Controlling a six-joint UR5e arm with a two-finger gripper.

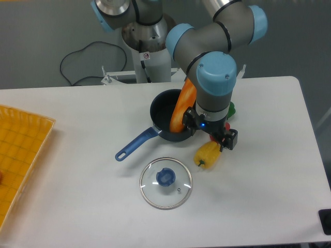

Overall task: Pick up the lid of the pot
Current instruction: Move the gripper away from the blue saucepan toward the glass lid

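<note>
The round clear-glass pot lid lies flat on the pale table, its blue knob upward, presumably the easiest place to grip. Beyond it, the black two-finger gripper points downward with fingers spread and nothing held, likely so they can straddle the knob once brought over, away from the blue-handled black pan.

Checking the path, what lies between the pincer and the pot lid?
In the camera view, the yellow vegetable lies partly between the pincer and the lid.

White table: pot lid, pan, yellow vegetable.
</note>
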